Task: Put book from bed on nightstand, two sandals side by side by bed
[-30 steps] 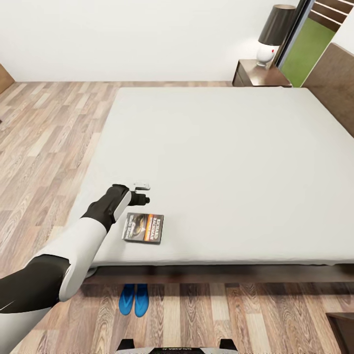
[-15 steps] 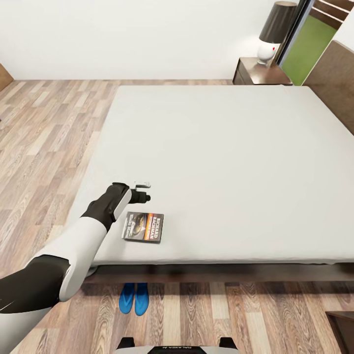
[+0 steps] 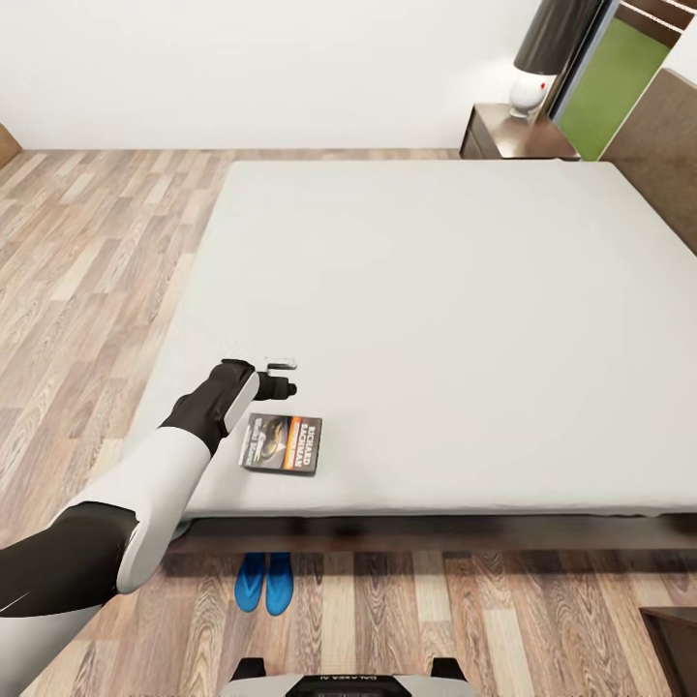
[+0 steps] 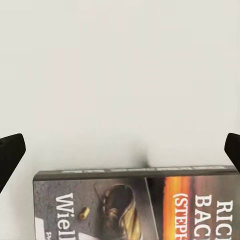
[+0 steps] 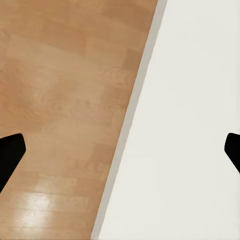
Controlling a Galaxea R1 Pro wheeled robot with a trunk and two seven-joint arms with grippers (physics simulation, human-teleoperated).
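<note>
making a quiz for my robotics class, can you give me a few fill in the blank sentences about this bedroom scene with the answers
1. The book lies flat on the ____, near its edge.
2. The two blue sandals lie side by side on the ____, just off the near side edge.
3. The left gripper hovers beside the book with its jaws ____.
4. On the nightstand in the far corner stands a ____ with a dark shade.

Missing words: bed; floor; open; lamp
</note>
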